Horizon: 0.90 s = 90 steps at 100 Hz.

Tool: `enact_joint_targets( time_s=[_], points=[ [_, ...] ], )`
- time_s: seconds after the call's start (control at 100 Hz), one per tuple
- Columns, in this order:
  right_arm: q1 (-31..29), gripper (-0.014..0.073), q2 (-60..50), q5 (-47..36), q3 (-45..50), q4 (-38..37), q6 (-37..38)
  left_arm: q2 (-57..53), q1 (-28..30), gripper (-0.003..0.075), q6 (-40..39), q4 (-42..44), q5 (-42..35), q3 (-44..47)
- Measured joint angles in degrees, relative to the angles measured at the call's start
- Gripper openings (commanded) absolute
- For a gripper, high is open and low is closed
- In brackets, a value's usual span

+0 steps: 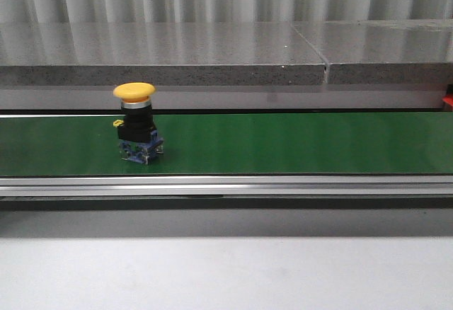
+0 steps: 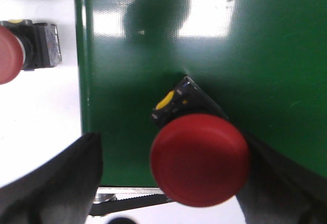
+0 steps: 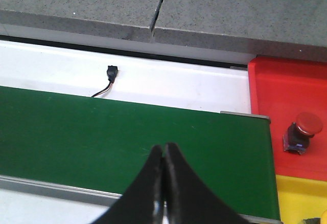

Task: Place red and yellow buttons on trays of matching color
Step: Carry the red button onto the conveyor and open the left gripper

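Note:
A yellow button (image 1: 135,122) on a black and blue base stands upright on the green belt (image 1: 283,144), left of middle in the front view. Neither gripper shows there. In the left wrist view a red button (image 2: 199,158) stands on the belt (image 2: 245,55) between the open fingers of my left gripper (image 2: 171,150). One finger (image 2: 271,178) is right at the cap; the other finger (image 2: 66,178) is well apart. My right gripper (image 3: 164,150) is shut and empty above the belt (image 3: 76,132). A red tray (image 3: 286,96) holds one red button (image 3: 302,132).
Two more red buttons (image 2: 13,52) lie on the white surface beside the belt in the left wrist view. A yellow tray (image 3: 299,198) adjoins the red tray. A small black connector with a wire (image 3: 110,74) lies behind the belt. A grey stone ledge (image 1: 212,55) runs along the back.

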Motion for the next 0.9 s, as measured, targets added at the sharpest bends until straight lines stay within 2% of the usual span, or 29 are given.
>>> enact_joint_targets(
  time_s=[0.33,0.5,0.74,0.9],
  points=[
    [0.00,-0.0070,0.00,0.00,0.00,0.00,0.00,0.00,0.00,0.0517,4.64,-9.15,-0.23,0.00],
    [0.00,-0.0070,0.00,0.00,0.00,0.00,0.00,-1.31,-0.36,0.0517,4.98,-9.88,-1.98,0.00],
    [0.00,-0.0070,0.00,0.00,0.00,0.00,0.00,-7.78,-0.57,0.0514,5.20,-10.90,-4.33,0.00],
    [0.00,-0.0070,0.00,0.00,0.00,0.00,0.00,-14.55,-2.92,0.0513,5.91,-10.99,-5.20,0.05]
  ],
)
